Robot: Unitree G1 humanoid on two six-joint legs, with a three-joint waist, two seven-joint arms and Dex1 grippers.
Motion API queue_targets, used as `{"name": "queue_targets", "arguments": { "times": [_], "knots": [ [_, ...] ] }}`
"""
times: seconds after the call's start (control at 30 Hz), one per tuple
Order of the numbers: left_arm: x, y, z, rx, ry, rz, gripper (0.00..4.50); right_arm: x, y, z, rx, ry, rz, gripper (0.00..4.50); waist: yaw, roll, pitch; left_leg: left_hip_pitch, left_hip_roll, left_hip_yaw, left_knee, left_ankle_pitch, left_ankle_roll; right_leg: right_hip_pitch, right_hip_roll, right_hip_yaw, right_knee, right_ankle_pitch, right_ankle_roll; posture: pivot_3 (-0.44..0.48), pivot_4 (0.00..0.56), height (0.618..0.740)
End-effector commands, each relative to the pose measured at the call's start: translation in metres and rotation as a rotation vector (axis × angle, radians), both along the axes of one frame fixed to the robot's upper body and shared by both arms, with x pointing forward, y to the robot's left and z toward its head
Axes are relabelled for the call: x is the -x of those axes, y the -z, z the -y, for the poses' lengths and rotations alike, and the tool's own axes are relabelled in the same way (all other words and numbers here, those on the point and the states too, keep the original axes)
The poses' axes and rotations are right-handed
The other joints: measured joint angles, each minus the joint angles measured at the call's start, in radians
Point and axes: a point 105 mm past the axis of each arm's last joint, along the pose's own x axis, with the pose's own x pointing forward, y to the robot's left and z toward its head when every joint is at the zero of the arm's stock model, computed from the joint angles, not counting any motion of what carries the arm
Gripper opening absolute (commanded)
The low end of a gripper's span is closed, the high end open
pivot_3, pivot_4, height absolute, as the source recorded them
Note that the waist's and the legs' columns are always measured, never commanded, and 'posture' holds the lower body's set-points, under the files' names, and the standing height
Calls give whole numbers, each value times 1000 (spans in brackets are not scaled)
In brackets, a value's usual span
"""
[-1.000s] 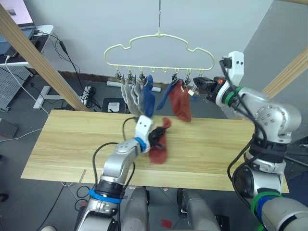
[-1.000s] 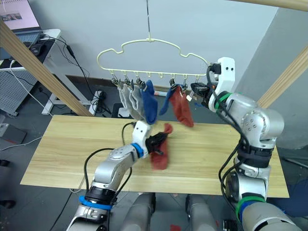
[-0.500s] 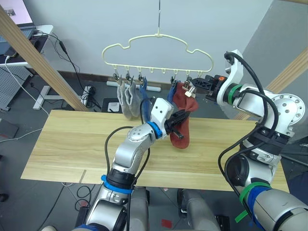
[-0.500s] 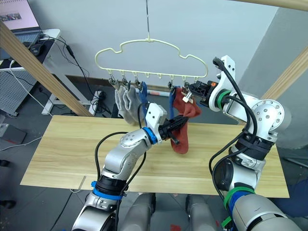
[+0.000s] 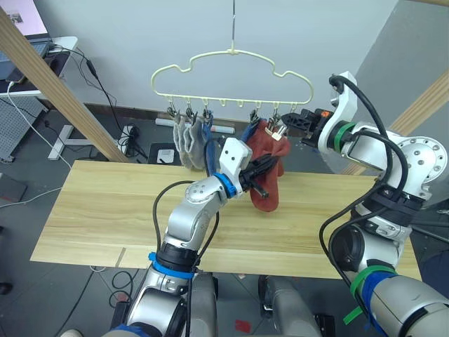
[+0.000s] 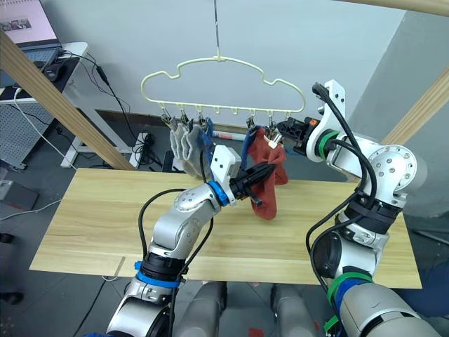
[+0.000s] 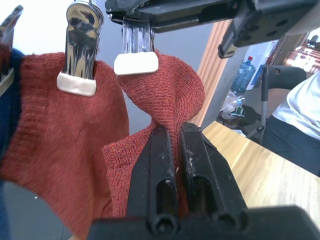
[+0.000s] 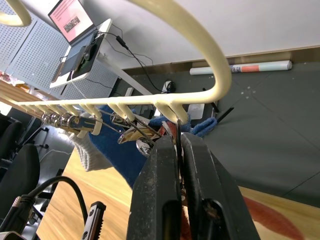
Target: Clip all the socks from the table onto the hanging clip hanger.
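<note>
The pale yellow clip hanger [image 5: 231,74] hangs above the far edge of the wooden table [image 5: 91,210]. Two grey socks [image 5: 184,142] and a blue sock [image 8: 117,157] hang from its left clips. One rust-red sock [image 7: 55,130] hangs from a metal clip [image 7: 79,47]. My left gripper [image 5: 269,164] is shut on a second rust-red sock [image 5: 265,193], holding its top edge up against the neighbouring clip [image 7: 136,60]. My right gripper [image 5: 289,121] is shut on that clip at the hanger's right end.
Slanted wooden beams stand at the left [image 5: 56,91] and right [image 5: 421,105]. A desk with a laptop [image 5: 28,42] and floor cables lie beyond the table's left end. A seated person [image 7: 300,115] shows past the table in the left wrist view.
My left gripper has lifted the rust-red sock from just above the table up to the hanger's right clips. The right gripper has stayed on its clip.
</note>
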Motion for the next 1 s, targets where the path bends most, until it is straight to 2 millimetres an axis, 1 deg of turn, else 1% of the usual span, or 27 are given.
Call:
{"name": "queue_targets", "arguments": {
  "times": [0.03,0.07,0.23,0.43,0.53,0.67,0.73,0.8,0.87,0.93,1.0],
  "knots": [
    [3,-17,1,44,4,56,9,-1,7,10,9,43,-26,0,0,0,0,0,0,0,0,0,0,0,0,0,0,0,1,158,305,740],
    [2,-18,1,48,-1,56,9,-1,7,10,9,39,-27,0,0,0,0,0,0,0,0,0,0,0,0,0,0,-2,3,158,305,740],
    [-3,-24,5,61,1,67,9,1,7,5,2,24,-31,0,0,0,0,0,0,0,0,0,0,0,0,0,0,-2,3,155,305,740],
    [-3,-28,8,66,11,82,9,2,10,3,22,16,-24,0,0,0,0,0,0,0,0,0,0,0,0,0,0,-2,3,154,305,740],
    [-2,-29,9,66,16,83,0,4,9,2,21,4,-14,800,0,0,0,0,0,0,0,0,0,0,0,0,0,-2,3,154,304,740],
    [-2,-28,9,60,17,86,0,5,4,3,31,2,35,2322,-3,0,0,0,0,1,0,0,0,-1,0,1,0,-2,3,152,305,740],
    [-1,-27,11,62,22,82,0,7,-4,5,14,1,84,3036,-4,0,0,0,0,1,0,0,0,-1,0,1,0,-2,3,151,308,740],
    [0,-26,13,61,41,70,558,11,-15,8,-26,-1,145,3736,-4,0,0,0,0,1,0,0,0,-1,0,1,0,-2,3,151,310,740],
    [2,-23,15,55,61,56,1100,14,-21,12,-37,5,190,4461,-4,0,0,0,0,1,-1,0,0,-1,0,1,0,-2,3,150,312,740],
    [2,-14,15,36,63,26,1731,17,-21,18,-49,38,218,4500,-4,0,0,0,0,1,-1,0,0,-1,0,1,0,-2,3,147,313,740],
    [0,0,10,30,42,-26,2397,23,-14,20,-21,44,237,4500,-4,0,0,0,0,2,-1,0,0,-1,0,1,0,-2,3,138,316,740]
  ]
}}
